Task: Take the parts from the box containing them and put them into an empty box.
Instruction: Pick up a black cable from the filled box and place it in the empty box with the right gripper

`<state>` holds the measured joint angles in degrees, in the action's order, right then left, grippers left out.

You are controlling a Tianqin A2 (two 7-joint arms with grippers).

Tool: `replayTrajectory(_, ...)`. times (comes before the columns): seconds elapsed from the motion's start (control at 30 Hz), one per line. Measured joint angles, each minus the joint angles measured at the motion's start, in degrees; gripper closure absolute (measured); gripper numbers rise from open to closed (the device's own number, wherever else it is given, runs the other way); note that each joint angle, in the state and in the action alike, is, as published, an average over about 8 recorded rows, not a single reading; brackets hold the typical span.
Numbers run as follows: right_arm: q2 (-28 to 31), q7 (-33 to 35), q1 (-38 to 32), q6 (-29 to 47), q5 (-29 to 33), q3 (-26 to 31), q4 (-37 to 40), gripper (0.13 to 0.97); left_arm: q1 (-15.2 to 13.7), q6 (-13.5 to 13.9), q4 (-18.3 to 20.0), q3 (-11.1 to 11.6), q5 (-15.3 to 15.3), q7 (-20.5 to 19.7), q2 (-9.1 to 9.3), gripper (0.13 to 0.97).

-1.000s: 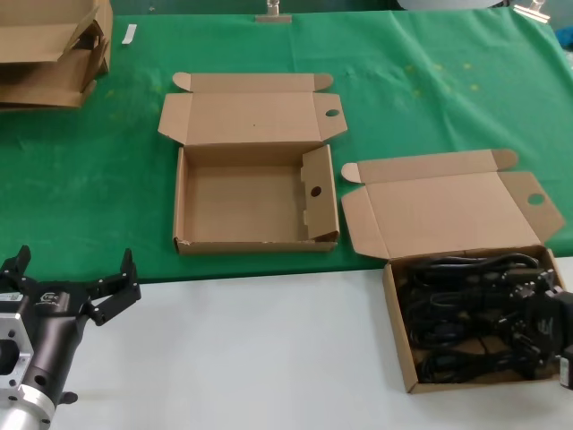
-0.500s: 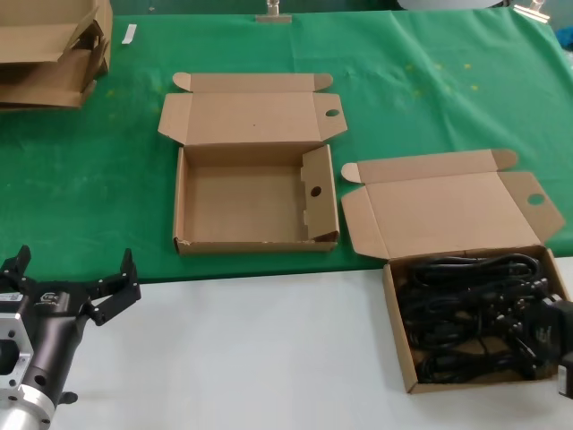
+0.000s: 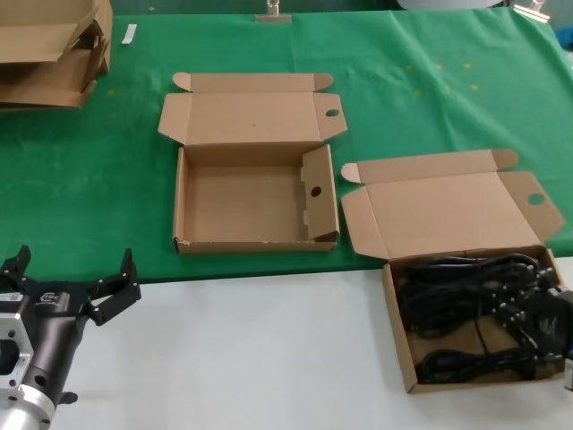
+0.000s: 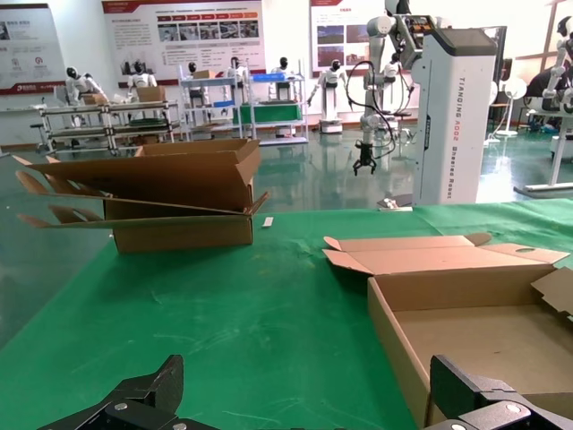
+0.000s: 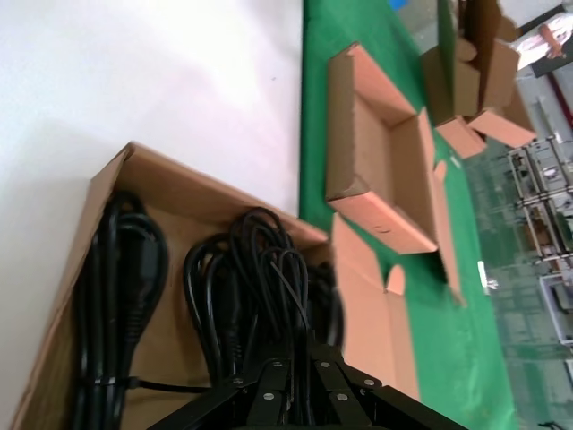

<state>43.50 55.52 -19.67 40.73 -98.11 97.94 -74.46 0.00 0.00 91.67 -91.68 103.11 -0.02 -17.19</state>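
The box with the parts (image 3: 399,322) lies at the right, its wide lid (image 3: 448,210) folded back on the green cloth. Black power cords (image 3: 461,313) fill it. My right gripper (image 3: 548,327) is at the box's right end, shut on a looped cord bundle; the right wrist view shows the cords (image 5: 242,269) running between its closed fingers (image 5: 300,349). The empty box (image 3: 242,206) stands open on the green cloth in the middle, and it shows in the left wrist view (image 4: 474,340) and the right wrist view (image 5: 376,161). My left gripper (image 3: 74,262) is open and empty, parked at the front left.
A stack of open cardboard boxes stands at the far left corner, also seen in the left wrist view (image 4: 170,193). The front of the table is white (image 3: 269,349); the back is green cloth (image 3: 430,90).
The cords in the right box have been drawn toward my right gripper, baring a patch of the box floor in the middle. The left arm has not moved.
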Motion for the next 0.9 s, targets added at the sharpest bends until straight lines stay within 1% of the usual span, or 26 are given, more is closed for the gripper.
replayTrajectory(0.4, 3.85, -6.27, 6.45, -3.07, -1.5, -5.45, -12.16, 0.932, 0.0, 0.0, 0.0, 0.0, 0.0, 0.0, 0.0, 0.132)
replayTrajectory(0.57, 4.15, -8.94, 7.29, -4.6, -1.46, -6.57, -16.91, 0.932, 0.0, 0.0, 0.0, 0.0, 0.0, 0.0, 0.0, 0.132)
replayTrajectory(0.73, 2.17, -10.87, 4.53, -5.58, -0.04, -4.27, -19.41, 0.933, 0.0, 0.0, 0.0, 0.0, 0.0, 0.0, 0.0, 0.132)
replayTrajectory(0.9, -2.19, -11.73, -0.98, -6.05, 2.6, 0.54, -18.42, 0.933, 0.0, 0.0, 0.0, 0.0, 0.0, 0.0, 0.0, 0.132)
